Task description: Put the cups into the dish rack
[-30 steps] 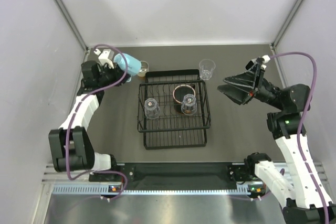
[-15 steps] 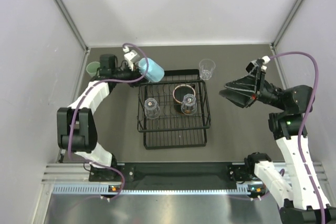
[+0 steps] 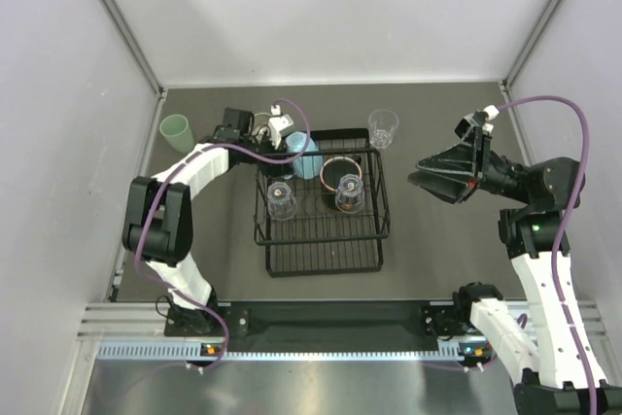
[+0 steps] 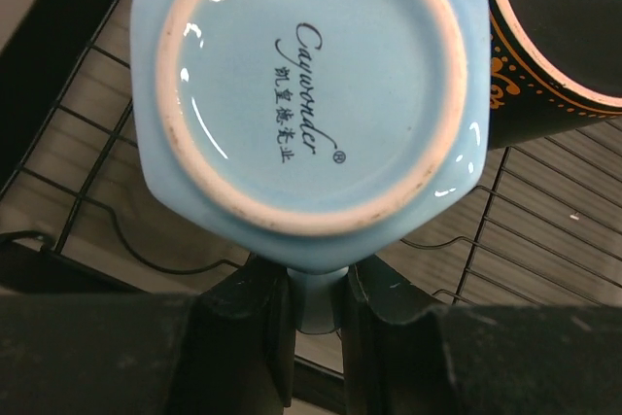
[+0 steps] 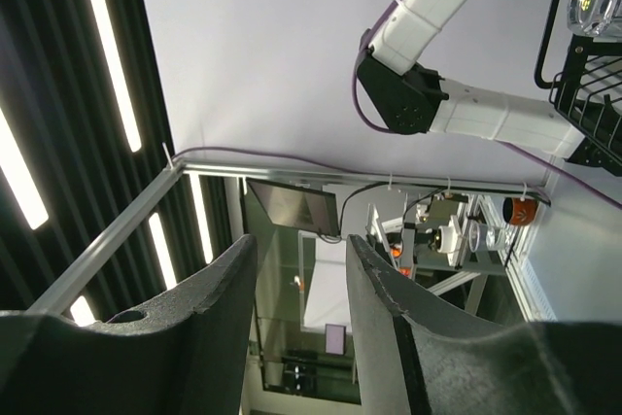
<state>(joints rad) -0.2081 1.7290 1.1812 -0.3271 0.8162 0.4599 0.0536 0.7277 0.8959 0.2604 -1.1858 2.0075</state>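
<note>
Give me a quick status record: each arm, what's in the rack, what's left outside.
left gripper: jaws shut on the handle of the light blue mug, mug base toward the wrist camera, over the far left corner of the dish rack
mug set down: cannot tell
right gripper: jaws open, empty, off to the rack's right
in rack: dark cup; two clear glasses
outside rack: clear glass behind it; pale green tumbler far left
</note>
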